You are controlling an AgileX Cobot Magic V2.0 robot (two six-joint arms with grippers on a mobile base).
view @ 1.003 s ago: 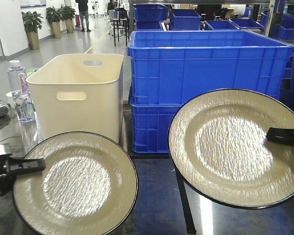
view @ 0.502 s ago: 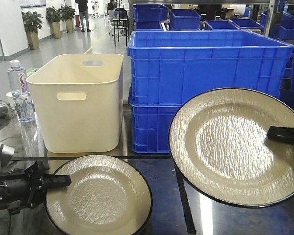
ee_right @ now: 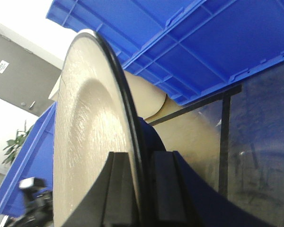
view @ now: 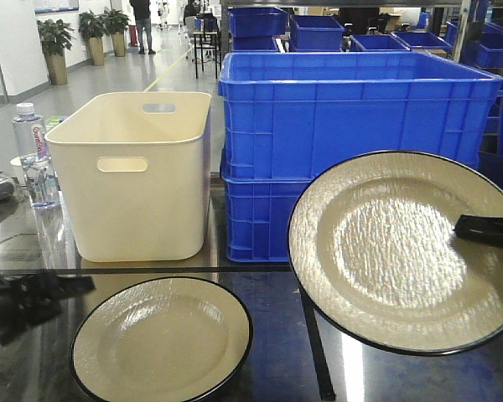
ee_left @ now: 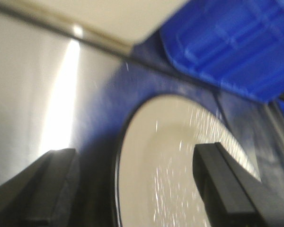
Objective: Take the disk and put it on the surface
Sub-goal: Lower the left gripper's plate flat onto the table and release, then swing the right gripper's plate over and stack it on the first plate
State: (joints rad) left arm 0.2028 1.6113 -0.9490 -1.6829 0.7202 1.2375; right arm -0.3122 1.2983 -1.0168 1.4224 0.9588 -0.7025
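Cream-coloured with a black rim, the left disk [view: 161, 339] lies flat on the bench [view: 272, 322], a dark, glossy metal top that mirrors the blue behind it. Left end effector [ee_left: 135, 161]: fingers spread wide apart, gripping nothing. The blurred wrist view shows the disk's rim below the gap. In the front view this end effector sits just left of the disk, clear of its rim.

The right disk [view: 402, 251], of the same pattern, is off the bench and tilted up toward the front camera. Right end effector [ee_right: 141, 189]: fingers clamped on that disk's rim, one on each face.

Black tape lines [view: 315, 352] cross the bench, one between the two disks and one behind the left disk. Beyond the tape stand a cream bin [view: 138, 176] and stacked blue crates [view: 352, 109], side by side. A water bottle [view: 29, 142] stands upright left of the bin.
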